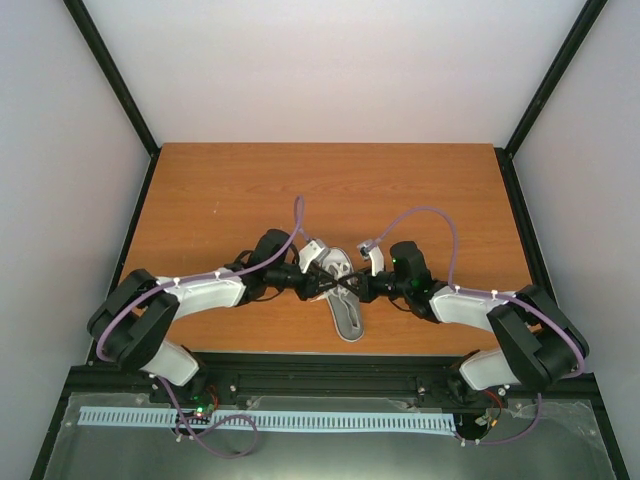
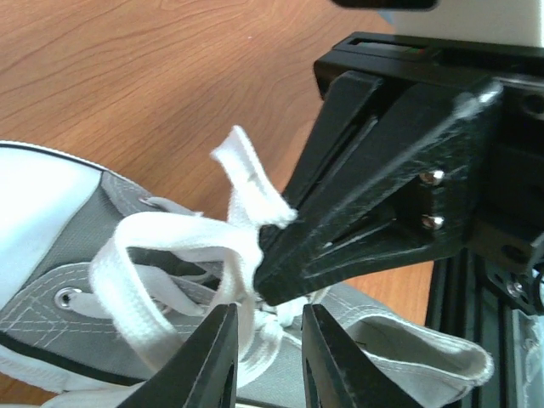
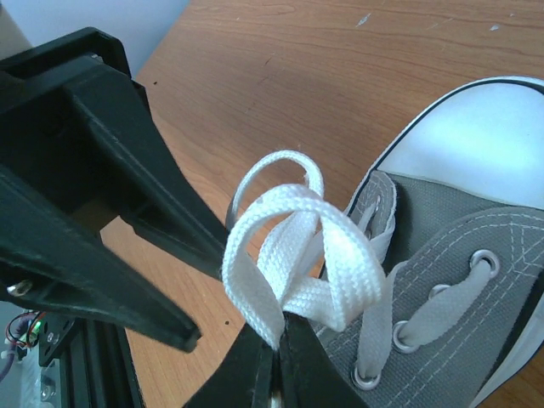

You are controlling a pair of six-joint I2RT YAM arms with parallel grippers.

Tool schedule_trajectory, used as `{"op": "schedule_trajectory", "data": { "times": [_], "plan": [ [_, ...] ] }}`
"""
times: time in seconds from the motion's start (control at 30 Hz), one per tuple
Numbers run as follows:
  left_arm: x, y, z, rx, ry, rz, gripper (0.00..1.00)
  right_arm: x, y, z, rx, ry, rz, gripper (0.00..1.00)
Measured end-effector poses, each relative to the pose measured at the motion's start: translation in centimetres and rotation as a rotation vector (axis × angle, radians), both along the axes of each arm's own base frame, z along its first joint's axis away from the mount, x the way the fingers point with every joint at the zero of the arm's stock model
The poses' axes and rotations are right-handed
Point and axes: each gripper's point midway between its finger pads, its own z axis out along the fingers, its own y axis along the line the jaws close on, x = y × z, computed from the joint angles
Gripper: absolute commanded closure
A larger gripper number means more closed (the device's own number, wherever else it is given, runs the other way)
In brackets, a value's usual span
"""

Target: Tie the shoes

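Wooden desk (image 1: 250, 190): grey sneaker (image 1: 346, 318) is set front-centre. Lace loop (image 3: 289, 225) is pinched by closed right tool (image 3: 274, 353); left tool (image 2: 268, 327) is partly open. Knotting judged in hand; loop needs drawing taut.

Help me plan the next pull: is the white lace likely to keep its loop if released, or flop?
Probably floppy: the lace is flat woven tape that folds sharply where the right gripper pinches it. The loop arches above the pinch, so it has some body, but it would likely sag once freed. Its woven surface looks grippy rather than slippery.
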Motion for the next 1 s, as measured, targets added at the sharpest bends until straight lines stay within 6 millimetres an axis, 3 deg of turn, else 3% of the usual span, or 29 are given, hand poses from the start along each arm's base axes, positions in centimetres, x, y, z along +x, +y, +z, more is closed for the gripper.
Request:
{"op": "schedule_trajectory", "data": {
  "times": [0.47, 1.0],
  "plan": [
    [1.4, -0.1, -1.5, 0.058, -0.026, 0.034, 0.85, -0.1, 0.0, -0.2, 0.008, 0.012, 0.008, 0.97],
    [1.2, -0.2, -3.2, 0.092, -0.001, 0.0, 0.83, 0.0, -0.3, -0.4, 0.013, 0.026, 0.005, 0.97]
  ]
}}
